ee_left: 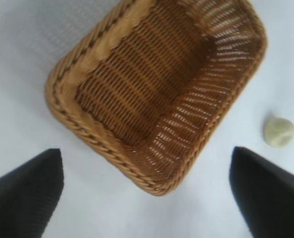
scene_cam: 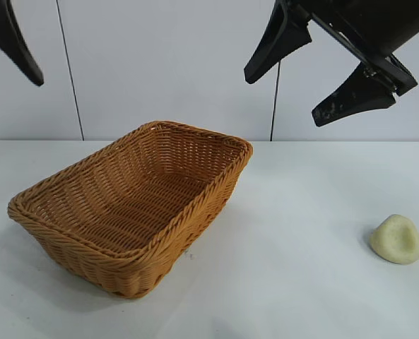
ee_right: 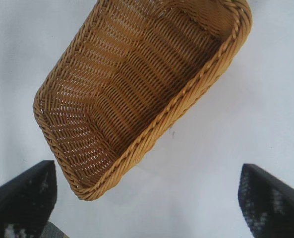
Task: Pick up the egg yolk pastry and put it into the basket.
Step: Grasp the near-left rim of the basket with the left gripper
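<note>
- egg yolk pastry: small pale lump with a shallow dent on top, lying alone on the white surface near its right edge, toward the front. nothing touches it. no marked long axis; roughly round, so approach angle looks free.
- basket: woven wicker, golden-brown, empty, set on the left half of the surface and turned at a slant. well apart from the pastry, with bare surface between them.
- right pincer: raised high above the surface, fingers spread wide, holding nothing. the pastry lies below it and out toward the right edge. its wrist view shows the basket but not the pastry.
- left pincer: raised at the upper left, above the basket's side of the surface, fingers wide apart in its wrist view, empty. the pastry shows far off past the basket in that view.
- judgement: the right arm is the nearer one; the coming move turns on lowering it and shifting rightward over the pastry, then carrying left to the basket.
</note>
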